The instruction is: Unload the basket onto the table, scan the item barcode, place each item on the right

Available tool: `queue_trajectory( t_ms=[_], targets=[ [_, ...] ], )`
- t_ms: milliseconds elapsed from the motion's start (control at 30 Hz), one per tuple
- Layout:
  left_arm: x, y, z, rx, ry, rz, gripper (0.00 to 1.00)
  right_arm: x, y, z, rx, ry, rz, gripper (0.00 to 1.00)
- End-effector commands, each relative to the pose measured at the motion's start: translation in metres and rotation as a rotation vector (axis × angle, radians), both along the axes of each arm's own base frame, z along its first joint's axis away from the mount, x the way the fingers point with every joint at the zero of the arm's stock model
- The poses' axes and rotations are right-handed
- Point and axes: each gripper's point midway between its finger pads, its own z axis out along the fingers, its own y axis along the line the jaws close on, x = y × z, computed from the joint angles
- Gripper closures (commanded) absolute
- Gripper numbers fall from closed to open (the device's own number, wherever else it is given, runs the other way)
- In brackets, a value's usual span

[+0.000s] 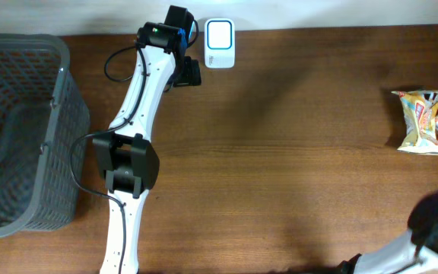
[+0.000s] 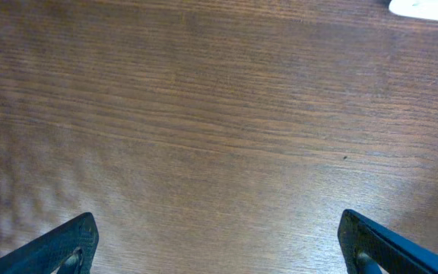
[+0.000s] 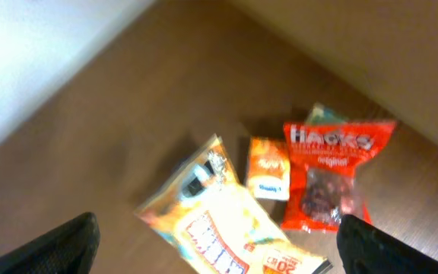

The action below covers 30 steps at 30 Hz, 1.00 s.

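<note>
Two end effectors, both open and empty: left to right, grey basket (image 1: pixel 59 84) at the bench (image 1: pixel 295 152) edge, left end effector (image 2: pixel 217 228) parked just beside the white scanner (image 1: pixel 220 43), and the items close together at far right under the right end effector (image 3: pixel 217 224). Risk: yellow packet (image 3: pixel 219 221), orange packet (image 3: pixel 268 167) and red Hacks bag (image 3: pixel 329 175) lie touching, so a pinch could catch two or slip on film. Barcodes aren't visible, so one may end up facing away from the scanner.
</note>
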Motion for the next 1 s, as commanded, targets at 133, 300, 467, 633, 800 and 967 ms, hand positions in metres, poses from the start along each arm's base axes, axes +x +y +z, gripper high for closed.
queue_trajectory(
  t_ms=[133, 300, 467, 633, 800, 967],
  targets=[
    [-0.001, 0.000, -0.010, 0.002, 0.022, -0.001, 0.01, -0.076, 0.161, 0.077, 0.059, -0.111, 0.284, 0.01],
    [-0.001, 0.000, -0.009, 0.002, 0.022, -0.001, 0.01, -0.135, 0.266, 0.028, 0.075, -0.157, 0.539, 0.01],
    [-0.001, 0.000, -0.009, 0.002, 0.022, -0.001, 0.01, -0.209, 0.294, -0.040, 0.190, 0.126, 0.602, 0.01],
    [-0.001, -0.001, -0.009, 0.002, 0.022, -0.002, 0.01, -0.211, 0.293, -0.045, 0.199, 0.159, 0.596, 0.01],
    [-0.001, 0.000, -0.010, 0.002, 0.022, -0.001, 0.01, -0.211, 0.298, -0.045, 0.212, 0.156, 0.626, 0.01],
    [-0.001, 0.000, -0.010, 0.002, 0.022, -0.001, 0.01, -0.209, 0.301, -0.044, 0.180, 0.157, 0.699, 0.01]
  ],
)
